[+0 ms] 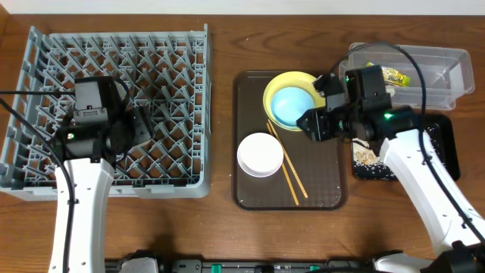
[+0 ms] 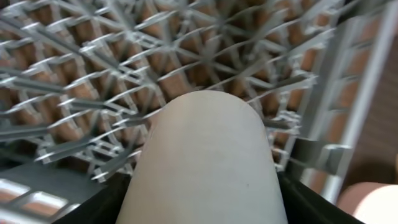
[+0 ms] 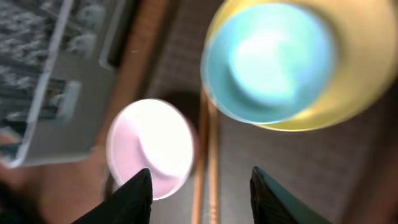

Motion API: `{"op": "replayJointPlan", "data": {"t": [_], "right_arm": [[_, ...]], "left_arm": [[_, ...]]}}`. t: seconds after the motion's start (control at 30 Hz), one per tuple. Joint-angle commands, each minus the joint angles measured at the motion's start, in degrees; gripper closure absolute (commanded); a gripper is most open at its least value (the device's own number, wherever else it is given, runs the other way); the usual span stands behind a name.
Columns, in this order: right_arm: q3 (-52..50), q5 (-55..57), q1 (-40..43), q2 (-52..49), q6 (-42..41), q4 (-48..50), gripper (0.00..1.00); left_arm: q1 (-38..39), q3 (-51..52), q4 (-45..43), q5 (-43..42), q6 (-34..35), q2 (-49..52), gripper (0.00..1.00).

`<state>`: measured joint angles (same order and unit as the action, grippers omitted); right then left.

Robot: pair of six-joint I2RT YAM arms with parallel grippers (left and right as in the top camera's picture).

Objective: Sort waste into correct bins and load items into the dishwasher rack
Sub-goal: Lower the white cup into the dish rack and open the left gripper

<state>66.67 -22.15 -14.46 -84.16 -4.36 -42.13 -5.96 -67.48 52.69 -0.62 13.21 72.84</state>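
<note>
My left gripper (image 1: 141, 127) hangs over the grey-blue dishwasher rack (image 1: 45, 171) and is shut on the small white cup (image 2: 208, 162), which fills the left wrist view above the pegs (image 2: 93, 81). My right gripper (image 1: 314, 126) is open and empty above the brown tray. Its fingertips (image 3: 200, 180) are high up, beside the light blue bowl. The light blue bowl (image 1: 292, 106) sits in the yellow plate (image 1: 273, 85); both also show in the right wrist view, the bowl (image 3: 267, 62) above the plate's rim (image 3: 367, 74). The white bowl (image 1: 260, 154) lies beside the chopsticks (image 1: 286, 163).
The brown serving tray (image 1: 330, 193) holds the dishes. The clear tub (image 1: 447, 64) at the back right holds the yellow-green wrapper (image 1: 395, 76). The black tray (image 1: 447, 144) under my right arm holds rice-like scraps (image 1: 367, 157). No tissue is clearly visible.
</note>
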Motion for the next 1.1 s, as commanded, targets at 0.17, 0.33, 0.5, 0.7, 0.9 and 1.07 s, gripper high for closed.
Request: {"op": "replayJointPlan", "data": {"t": [0.17,0.33,0.5,0.7,0.9,1.07], "right_arm": [[0.98,6.27,0.13,0.59,1.88,-1.38,0.51],[0.98,6.27,0.13,0.59,1.88,-1.4,0.51],[0.98,6.27,0.13,0.59,1.9,-1.38,0.5],[0.98,6.27,0.13,0.59,1.88,-1.44,0.48],[0.98,6.27,0.13,0.59,1.9,-1.44,0.47],[0.98,6.27,0.13,0.59,1.88,-1.7,0.46]], "left_arm": [[-0.31,-1.25,0.85,4.96,-0.46,9.29,0.44],[-0.31,-1.25,0.85,4.96,-0.46,14.75,0.44],[-0.31,-1.25,0.35,4.96,-0.48,19.52,0.43],[-0.31,-1.25,0.42,4.98,-0.5,22.64,0.21],[-0.31,-1.7,0.5,4.98,-0.5,21.44,0.11],[-0.26,-3.23,1.51,4.61,-0.48,16.85,0.11]]}}
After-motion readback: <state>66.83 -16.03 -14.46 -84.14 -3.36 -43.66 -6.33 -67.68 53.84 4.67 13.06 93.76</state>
